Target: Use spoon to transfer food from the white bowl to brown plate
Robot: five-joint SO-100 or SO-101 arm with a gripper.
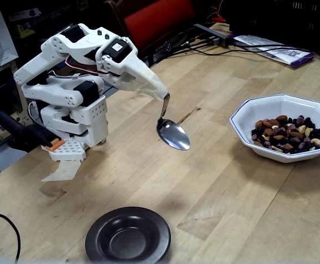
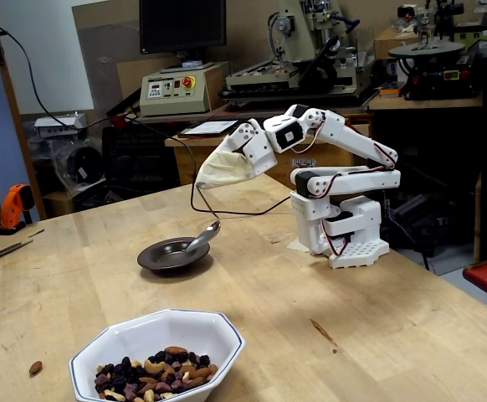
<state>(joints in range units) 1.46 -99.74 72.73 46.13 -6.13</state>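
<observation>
My gripper (image 1: 160, 92) (image 2: 200, 181) is shut on the spoon's thin handle. The shiny silver spoon (image 1: 172, 133) (image 2: 203, 237) hangs bowl-down above the wooden table, with no food visible in it. In a fixed view the white bowl (image 1: 248, 113) sits to the right of the spoon, holding the food (image 1: 287, 132), a mix of almonds, pale nuts and dark fruit. The brown plate (image 1: 99, 236) lies empty at the front edge, below and left of the spoon. In the other fixed view the white bowl (image 2: 143, 331) with food (image 2: 153, 376) is nearest, the brown plate (image 2: 161, 254) behind the spoon.
The arm's white base (image 1: 75, 118) stands at the table's left in a fixed view. Cables and papers (image 1: 275, 49) lie at the far edge. A loose almond (image 2: 35, 367) rests left of the bowl. Shelves and machines (image 2: 310, 50) stand behind the table.
</observation>
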